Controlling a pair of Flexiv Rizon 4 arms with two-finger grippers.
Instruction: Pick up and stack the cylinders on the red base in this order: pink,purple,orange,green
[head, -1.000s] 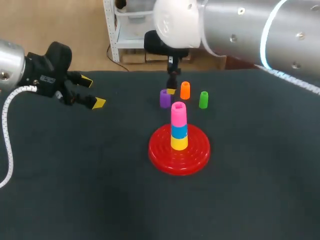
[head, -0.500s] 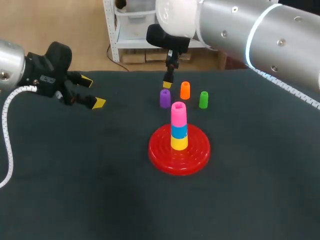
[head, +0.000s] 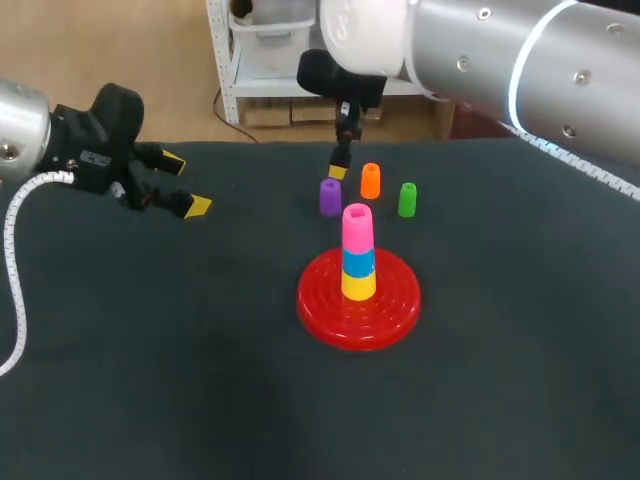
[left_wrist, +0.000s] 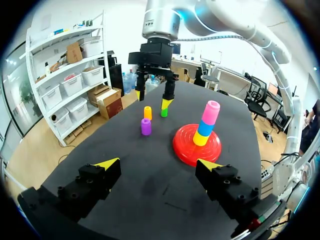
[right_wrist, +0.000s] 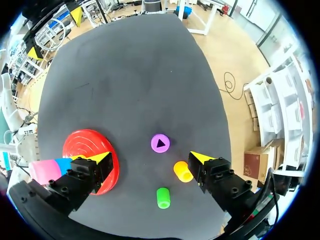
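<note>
A pink plastic cylinder (head: 357, 225) is seen on top of a blue cylinder (head: 358, 260) and a yellow cylinder (head: 358, 284). All three are stacked on the round red plastic base (head: 358, 318), which has ridges and sits on the dark table (head: 150, 350). Behind the red base, a small purple cylinder (head: 330, 197), an orange cylinder (head: 370, 181) and a green cylinder (head: 407, 199) are stood upright in a row. The right gripper (left_wrist: 152, 98) is held above the purple and orange ones, with its fingers spread wide and nothing gripped. The left gripper (head: 185, 184) is seen far to the left of the red base, also wide open with nothing gripped.
</note>
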